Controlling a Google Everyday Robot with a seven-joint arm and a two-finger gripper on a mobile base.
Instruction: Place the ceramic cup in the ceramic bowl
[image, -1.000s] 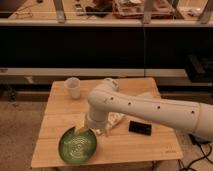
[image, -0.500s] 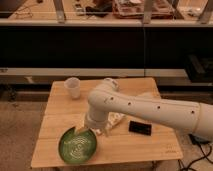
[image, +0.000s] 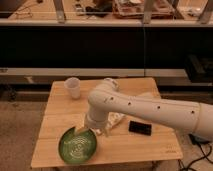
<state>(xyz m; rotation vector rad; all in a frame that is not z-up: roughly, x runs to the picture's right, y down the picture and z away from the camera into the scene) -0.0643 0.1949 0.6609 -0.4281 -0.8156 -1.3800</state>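
Observation:
The ceramic cup (image: 72, 87), small and white, stands upright at the far left of the wooden table (image: 55, 112). Nothing touches it. The ceramic bowl (image: 78, 146), a wide green dish with pale rings, sits at the near left edge. My white arm reaches in from the right and bends down over the table's middle. Its gripper (image: 93, 130) hangs open well above the bowl's far rim with nothing between its fingers. The gripper is well short of the cup, which stands behind and to the left of it.
A black rectangular object (image: 140, 128) lies on the table right of the gripper. A pale packet (image: 116, 120) shows partly under the arm. A dark shelf unit (image: 105, 47) runs behind the table, and cables (image: 200, 150) lie on the floor at right.

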